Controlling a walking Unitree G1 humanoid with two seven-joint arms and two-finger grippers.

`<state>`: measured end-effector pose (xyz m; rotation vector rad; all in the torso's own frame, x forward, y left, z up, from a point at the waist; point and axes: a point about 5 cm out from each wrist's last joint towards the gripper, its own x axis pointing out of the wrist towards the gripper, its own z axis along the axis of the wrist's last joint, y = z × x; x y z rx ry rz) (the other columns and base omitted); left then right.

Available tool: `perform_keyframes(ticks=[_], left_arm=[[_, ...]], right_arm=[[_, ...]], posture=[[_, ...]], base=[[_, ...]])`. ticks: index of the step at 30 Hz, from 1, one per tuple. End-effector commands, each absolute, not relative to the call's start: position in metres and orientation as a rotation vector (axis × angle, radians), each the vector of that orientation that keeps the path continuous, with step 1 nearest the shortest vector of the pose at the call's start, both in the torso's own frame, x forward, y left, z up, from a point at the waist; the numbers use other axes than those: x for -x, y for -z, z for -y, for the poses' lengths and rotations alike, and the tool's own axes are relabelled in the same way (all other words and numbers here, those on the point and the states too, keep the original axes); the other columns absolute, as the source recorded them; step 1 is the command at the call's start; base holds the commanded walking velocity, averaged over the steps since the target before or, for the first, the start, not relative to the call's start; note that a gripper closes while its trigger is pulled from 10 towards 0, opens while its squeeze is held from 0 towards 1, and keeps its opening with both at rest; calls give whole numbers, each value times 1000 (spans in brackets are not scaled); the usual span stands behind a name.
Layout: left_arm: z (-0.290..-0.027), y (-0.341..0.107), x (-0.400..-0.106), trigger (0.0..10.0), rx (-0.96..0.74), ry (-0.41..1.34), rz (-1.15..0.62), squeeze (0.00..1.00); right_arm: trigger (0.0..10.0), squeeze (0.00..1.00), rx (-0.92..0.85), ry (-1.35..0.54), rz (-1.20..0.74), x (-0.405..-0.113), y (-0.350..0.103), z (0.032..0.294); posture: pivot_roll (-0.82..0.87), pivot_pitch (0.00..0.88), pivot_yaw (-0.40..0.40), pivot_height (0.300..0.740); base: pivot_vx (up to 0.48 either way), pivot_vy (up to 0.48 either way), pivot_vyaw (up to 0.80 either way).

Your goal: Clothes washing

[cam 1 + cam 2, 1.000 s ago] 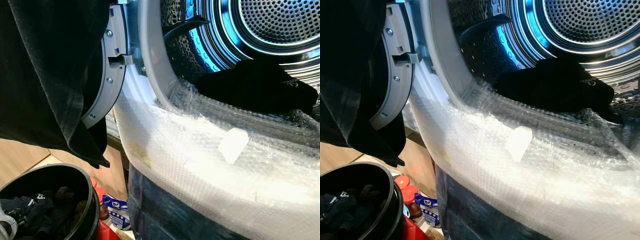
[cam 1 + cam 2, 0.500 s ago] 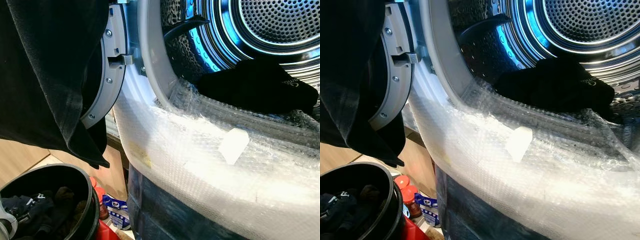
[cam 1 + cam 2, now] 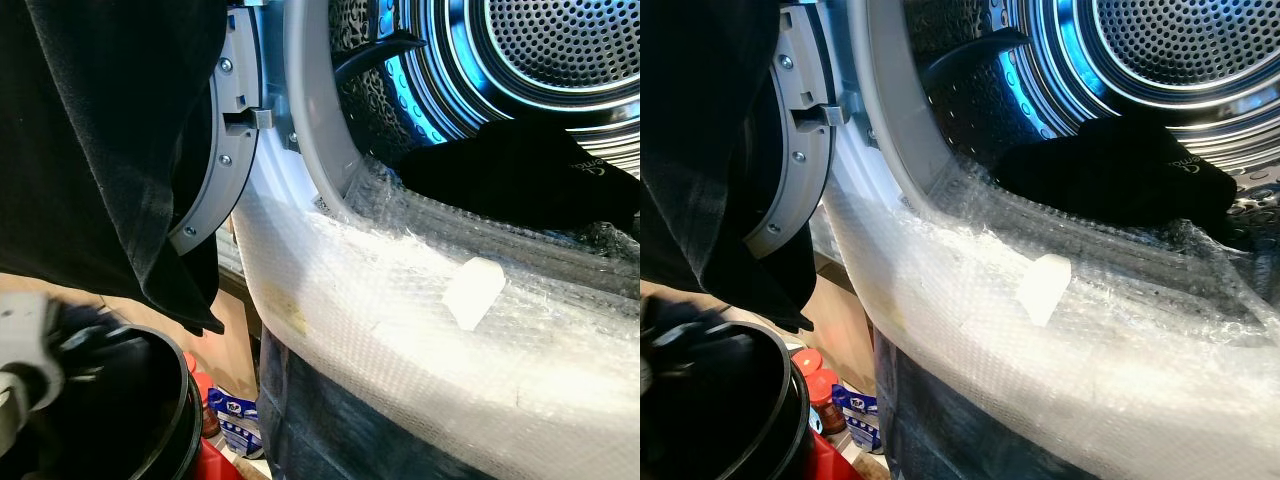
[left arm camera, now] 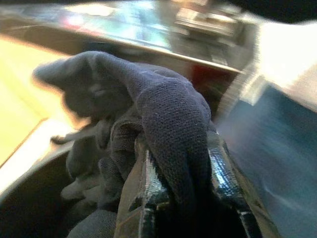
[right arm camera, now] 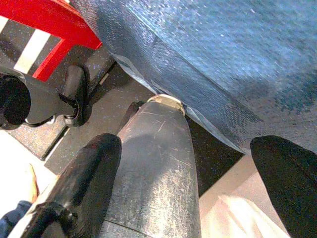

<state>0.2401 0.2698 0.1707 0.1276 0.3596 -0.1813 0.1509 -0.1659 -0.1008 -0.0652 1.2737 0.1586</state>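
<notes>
The washer's steel drum stands open, and a black garment lies inside at its front. A second black garment hangs over the open door on the left. Over the black laundry basket at the lower left, my left arm shows as a blur. In the left wrist view my left gripper is shut on a dark navy garment, which drapes over both fingers. My right gripper hangs low beside the washer's front, fingers wide apart with nothing between them.
Bubble wrap covers the washer's lower rim and front, with a tape patch on it. Red-capped bottles and a blue packet stand on the floor beside the basket. A red stool leg and a grey robot leg are near my right gripper.
My left arm has risen out of the basket with dark clothing and now blurs across the lower left. The camera has shifted slightly; the drum's garment has not moved.
</notes>
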Motion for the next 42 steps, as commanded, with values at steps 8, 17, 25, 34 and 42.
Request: perform_keyframes(ticks=[8, 17, 25, 34, 42], left_arm=[[-171, -187, -221, 0, -131, 888, -284, 0], [-108, -181, -209, 0, -74, 1334, -304, 0], [-75, -163, -201, 0, -51, 1561, -360, 0], [-40, -182, -220, 0, -70, 1649, -214, 0], [-23, -188, -227, 0, -64, 1664, -160, 0]], right_arm=[[10000, 0, 71, -165, -1271, -151, 101, 165], [10000, 0, 83, -184, -1267, -152, 101, 163], [10000, 0, 93, -215, -1248, -154, 100, 160], [10000, 0, 92, -209, -1238, -154, 100, 160], [10000, 0, 83, -205, -1237, -154, 100, 159]], posture=[[86, 16, -13, 740], [80, 9, -12, 740], [64, 7, -7, 740], [59, 3, -8, 740], [41, 5, -4, 740]], base=[[0, 0, 0], [0, 0, 0], [0, 0, 0], [0, 0, 0], [0, 0, 0]])
